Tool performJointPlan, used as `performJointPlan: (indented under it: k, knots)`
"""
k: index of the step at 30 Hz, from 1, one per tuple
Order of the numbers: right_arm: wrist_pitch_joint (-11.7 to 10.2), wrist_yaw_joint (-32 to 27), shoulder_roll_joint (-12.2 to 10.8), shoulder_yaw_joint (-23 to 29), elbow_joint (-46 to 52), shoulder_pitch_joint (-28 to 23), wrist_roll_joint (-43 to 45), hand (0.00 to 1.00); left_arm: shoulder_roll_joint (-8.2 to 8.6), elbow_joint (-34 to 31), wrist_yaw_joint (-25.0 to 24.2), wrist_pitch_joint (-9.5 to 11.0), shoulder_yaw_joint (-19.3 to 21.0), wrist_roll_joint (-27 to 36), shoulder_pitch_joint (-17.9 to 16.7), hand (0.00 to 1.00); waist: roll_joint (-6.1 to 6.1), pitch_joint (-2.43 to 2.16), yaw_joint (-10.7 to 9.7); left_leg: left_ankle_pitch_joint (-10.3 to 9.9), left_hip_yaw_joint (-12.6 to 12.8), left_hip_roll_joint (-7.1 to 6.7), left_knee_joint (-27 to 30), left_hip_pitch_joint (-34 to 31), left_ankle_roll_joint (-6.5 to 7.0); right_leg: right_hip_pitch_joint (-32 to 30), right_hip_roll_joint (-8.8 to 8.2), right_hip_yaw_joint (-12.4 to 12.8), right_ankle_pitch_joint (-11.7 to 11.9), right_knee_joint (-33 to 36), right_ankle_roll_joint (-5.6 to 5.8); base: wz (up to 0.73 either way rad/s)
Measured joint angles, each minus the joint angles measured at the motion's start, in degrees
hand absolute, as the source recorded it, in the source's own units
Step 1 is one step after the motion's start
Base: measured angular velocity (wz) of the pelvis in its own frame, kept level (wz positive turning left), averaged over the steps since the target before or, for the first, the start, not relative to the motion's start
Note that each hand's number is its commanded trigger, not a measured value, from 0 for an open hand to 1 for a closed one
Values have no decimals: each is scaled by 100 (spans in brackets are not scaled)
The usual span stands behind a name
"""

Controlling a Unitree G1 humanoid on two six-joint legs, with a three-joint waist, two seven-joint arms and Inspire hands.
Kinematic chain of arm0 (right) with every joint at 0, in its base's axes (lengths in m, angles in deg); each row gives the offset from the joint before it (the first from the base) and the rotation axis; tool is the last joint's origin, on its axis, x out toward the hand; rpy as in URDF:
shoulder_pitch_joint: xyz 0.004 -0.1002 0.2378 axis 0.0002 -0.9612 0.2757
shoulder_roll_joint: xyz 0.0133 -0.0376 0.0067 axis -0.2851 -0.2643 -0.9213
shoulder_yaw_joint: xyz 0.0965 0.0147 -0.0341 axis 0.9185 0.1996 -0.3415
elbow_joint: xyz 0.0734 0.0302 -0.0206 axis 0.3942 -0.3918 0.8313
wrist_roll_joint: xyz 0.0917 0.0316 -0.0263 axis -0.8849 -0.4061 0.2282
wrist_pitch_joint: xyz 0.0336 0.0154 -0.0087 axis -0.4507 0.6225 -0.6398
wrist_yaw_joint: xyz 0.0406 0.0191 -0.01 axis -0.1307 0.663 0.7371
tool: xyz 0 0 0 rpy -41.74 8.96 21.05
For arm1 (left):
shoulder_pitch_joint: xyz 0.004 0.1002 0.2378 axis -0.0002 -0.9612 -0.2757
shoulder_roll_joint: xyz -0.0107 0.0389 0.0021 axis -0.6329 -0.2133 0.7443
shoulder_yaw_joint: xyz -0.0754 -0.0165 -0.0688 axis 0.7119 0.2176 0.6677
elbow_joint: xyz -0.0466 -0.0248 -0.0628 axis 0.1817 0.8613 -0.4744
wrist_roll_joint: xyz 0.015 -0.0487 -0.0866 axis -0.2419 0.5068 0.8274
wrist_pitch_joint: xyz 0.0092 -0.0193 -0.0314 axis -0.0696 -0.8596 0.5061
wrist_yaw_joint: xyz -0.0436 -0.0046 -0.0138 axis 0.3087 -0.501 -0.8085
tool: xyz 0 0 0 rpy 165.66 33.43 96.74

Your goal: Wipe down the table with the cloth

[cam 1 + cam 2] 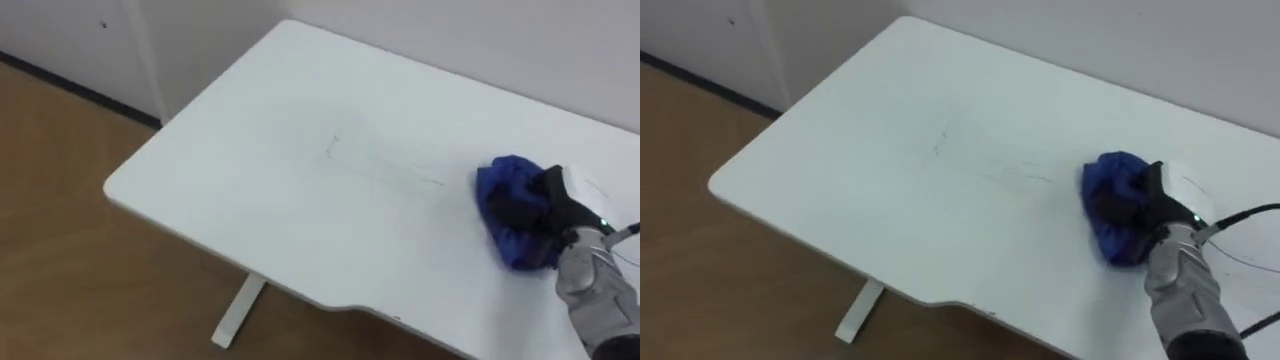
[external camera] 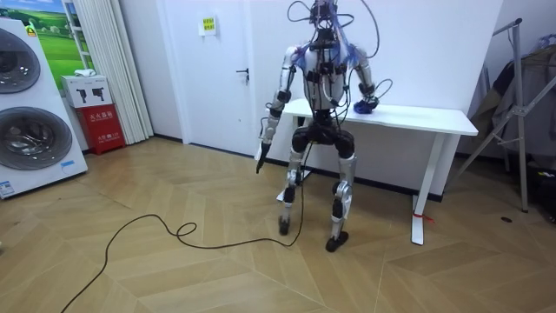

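Observation:
A crumpled blue cloth [image 1: 505, 190] lies on the white table [image 1: 280, 150], towards its right side. My right hand [image 1: 555, 205] comes in from the lower right and rests on the cloth, its dark fingers curled round it. Faint thin lines [image 1: 385, 168] mark the tabletop just left of the cloth. In the room view I stand upright at the table [image 2: 426, 117], facing the wall, with my right hand on the cloth [image 2: 363, 107]. My left hand [image 2: 261, 155] hangs at my side, away from the table.
The table's far edge runs along a white wall, and its left end and near edge drop off to wooden floor. In the room view, two washing machines [image 2: 26, 130] and a red box [image 2: 102, 122] stand at the left, a metal stand [image 2: 521, 113] at the right.

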Motion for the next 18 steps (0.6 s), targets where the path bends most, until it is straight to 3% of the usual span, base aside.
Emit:
performJointPlan:
  k: [2,3,5,7,10,12,14,18]
  knots:
    - [112,12,-66,-265,18,282,96,100,37,-53,-17,6,-34,115,123,0,79,-12,280,-105,60,-447,-297,25,194,-221,66,386,59,16,-40,-102]
    - [128,15,-153,-470,33,462,144,100,52,-102,3,4,-34,128,100,0,110,-44,417,-72,95,-481,-483,162,175,-384,146,577,119,-14,-51,-111]
    - [106,24,-279,-699,165,527,241,100,67,-138,6,-1,-31,261,150,0,107,-43,489,46,233,-487,-800,308,161,-355,213,660,264,-272,-44,-53]
    - [36,1,-335,-752,166,521,248,100,89,-197,12,-46,-34,296,138,0,32,-60,415,143,246,-535,-1066,413,152,-287,221,648,322,-411,-32,0]
    - [-256,-214,-281,-710,106,248,48,100,114,-216,36,-90,-7,482,26,0,-58,-70,135,189,41,-601,-1244,514,140,-23,222,388,343,-664,-13,41]
    - [-635,-531,-290,-401,91,-239,-240,100,122,-265,88,-87,102,491,-75,0,-147,-80,-99,192,-239,-680,-1266,521,135,229,217,100,334,-869,22,65]
    - [-824,-702,-298,-43,44,-529,-372,100,142,-300,152,-86,286,485,-154,0,-195,-80,-209,193,-330,-732,-1301,551,136,385,209,-47,351,-1010,51,42]
    - [-918,-1071,-283,833,-341,-872,-554,100,124,-565,241,-81,667,459,-399,0,-243,-101,-426,176,-387,-808,-1301,622,165,542,163,-129,388,-1099,116,15]
